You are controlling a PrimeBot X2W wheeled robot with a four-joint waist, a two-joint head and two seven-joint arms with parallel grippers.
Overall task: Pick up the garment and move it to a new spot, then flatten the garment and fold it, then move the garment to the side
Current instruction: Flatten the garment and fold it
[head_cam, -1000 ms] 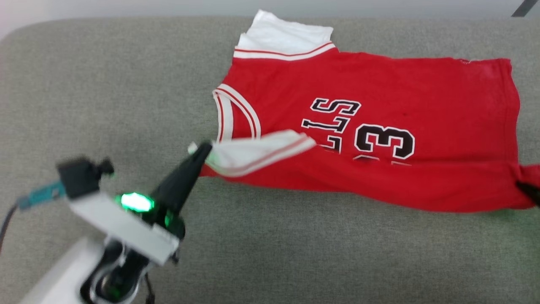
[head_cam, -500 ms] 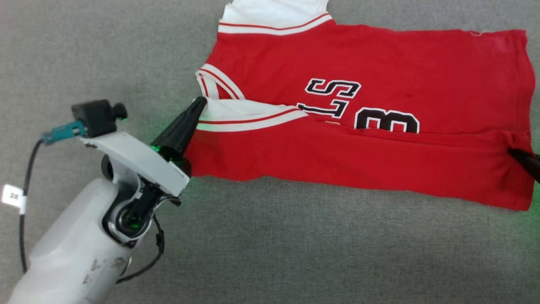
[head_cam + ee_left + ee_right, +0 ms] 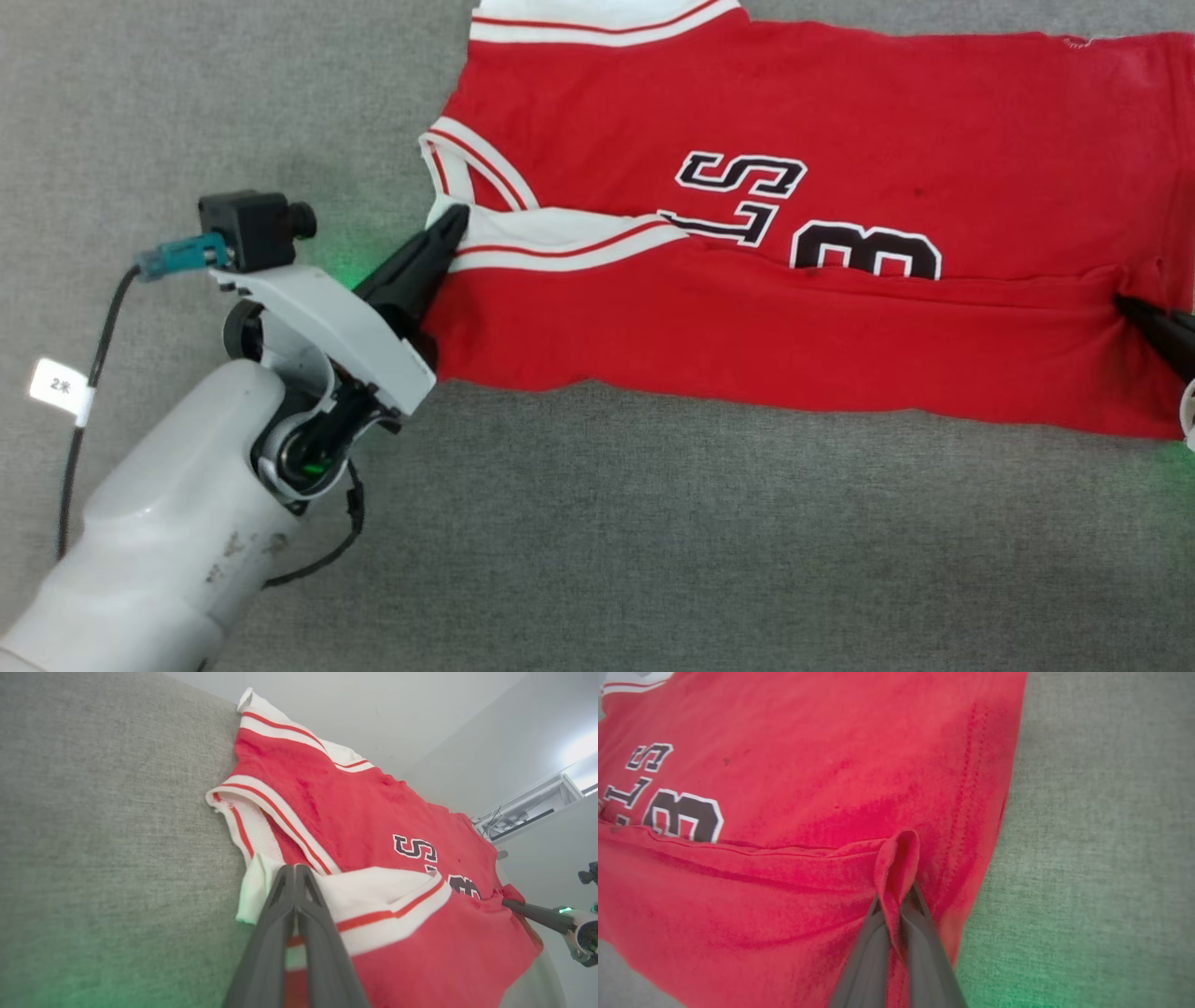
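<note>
Grey fabric surface (image 3: 653,560) under red garment (image 3: 840,112), upper right. Left pincer (image 3: 456,215) clamped on white sleeve (image 3: 560,245), centre-left; right pincer (image 3: 1120,301) pinching red hem fold (image 3: 899,858), right edge.

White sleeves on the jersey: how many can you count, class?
2. On this jersey, the far sleeve lies spread out; the near sleeve is folded over the front, pinched by the left gripper.

The left forearm (image 3: 159,551) was a pale grey shell, scuffed darkly. A black camera block (image 3: 247,224) sat on its white wrist plate (image 3: 327,327), fed by a teal plug (image 3: 177,254) and a black cable (image 3: 98,341) bearing a white tag (image 3: 61,390). The jaws were dark and tapered.
</note>
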